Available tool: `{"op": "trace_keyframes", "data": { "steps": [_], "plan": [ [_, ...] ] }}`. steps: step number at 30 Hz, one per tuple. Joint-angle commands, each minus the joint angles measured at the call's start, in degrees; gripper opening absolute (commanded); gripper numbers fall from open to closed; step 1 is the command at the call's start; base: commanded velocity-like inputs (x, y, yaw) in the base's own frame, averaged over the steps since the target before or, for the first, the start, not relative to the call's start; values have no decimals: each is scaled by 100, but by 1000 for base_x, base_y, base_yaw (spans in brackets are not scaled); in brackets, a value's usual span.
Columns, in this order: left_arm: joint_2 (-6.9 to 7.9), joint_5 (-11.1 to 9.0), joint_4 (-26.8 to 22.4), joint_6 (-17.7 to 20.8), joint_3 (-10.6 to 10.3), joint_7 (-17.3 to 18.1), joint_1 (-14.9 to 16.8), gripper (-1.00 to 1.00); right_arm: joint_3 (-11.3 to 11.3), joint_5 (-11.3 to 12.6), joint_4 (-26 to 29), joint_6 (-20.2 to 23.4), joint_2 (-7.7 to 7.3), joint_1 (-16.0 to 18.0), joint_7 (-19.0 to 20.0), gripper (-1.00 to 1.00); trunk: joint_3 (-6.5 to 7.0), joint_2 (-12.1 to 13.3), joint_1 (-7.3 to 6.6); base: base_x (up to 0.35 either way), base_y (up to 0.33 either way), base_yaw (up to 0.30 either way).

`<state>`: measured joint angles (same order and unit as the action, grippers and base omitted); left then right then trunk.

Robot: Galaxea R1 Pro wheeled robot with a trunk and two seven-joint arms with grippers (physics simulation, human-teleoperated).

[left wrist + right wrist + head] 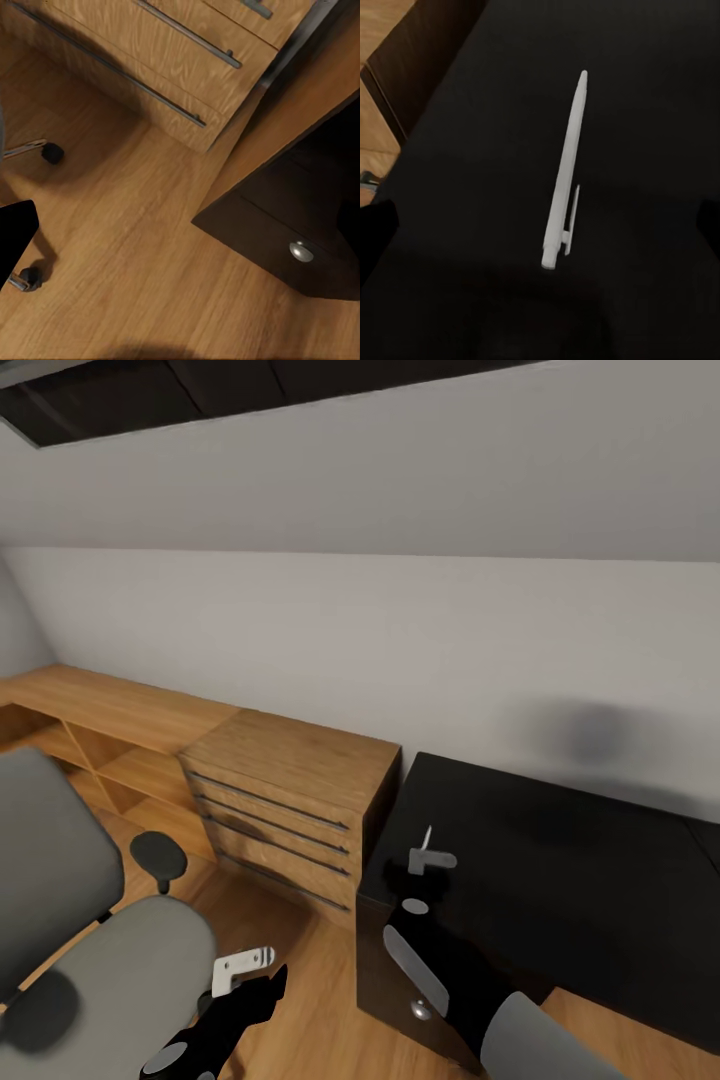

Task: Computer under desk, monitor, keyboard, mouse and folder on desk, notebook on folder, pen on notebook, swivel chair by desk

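Pen (564, 174) lies flat on desk (560, 880), directly below right gripper (428, 857), centred between its spread fingers. Step: pen pickup, judged. Next: descend, pinch shaft. Left gripper (243, 970) idle over floor beside chair (95, 950); opening cannot tell.

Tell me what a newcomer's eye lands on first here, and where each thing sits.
First, the white pen, lying alone on the glossy black desk near its left end, right under the right claw. Next, the grey swivel chair at the lower left of the head view, beside the left claw. Behind it, the light wooden drawers stand against the wall, next to the desk.
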<state>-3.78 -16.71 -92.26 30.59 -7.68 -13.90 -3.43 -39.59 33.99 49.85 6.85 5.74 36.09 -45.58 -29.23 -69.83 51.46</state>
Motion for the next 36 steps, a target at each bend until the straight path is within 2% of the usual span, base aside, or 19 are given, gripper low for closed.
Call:
{"op": "trace_keyframes", "data": {
  "steps": [1, 13, 36],
  "plan": [
    [0, -61, -5, 17, -5, -51, 0, 100, -23, 19, 7, 44, 2, 4, -39, 100, -5, -3, 3, 299, 0, 0],
    [0, -61, -3, 34, -5, -51, 0, 100, -10, 15, -6, 44, -14, 4, -44, 100, -5, -3, 3, 261, 0, 0],
    [0, -81, -34, 61, -15, -35, 0, 100, 12, 35, -71, 75, -32, 3, -39, 100, -5, -3, 3, 19, 0, 0]
  ]
}}
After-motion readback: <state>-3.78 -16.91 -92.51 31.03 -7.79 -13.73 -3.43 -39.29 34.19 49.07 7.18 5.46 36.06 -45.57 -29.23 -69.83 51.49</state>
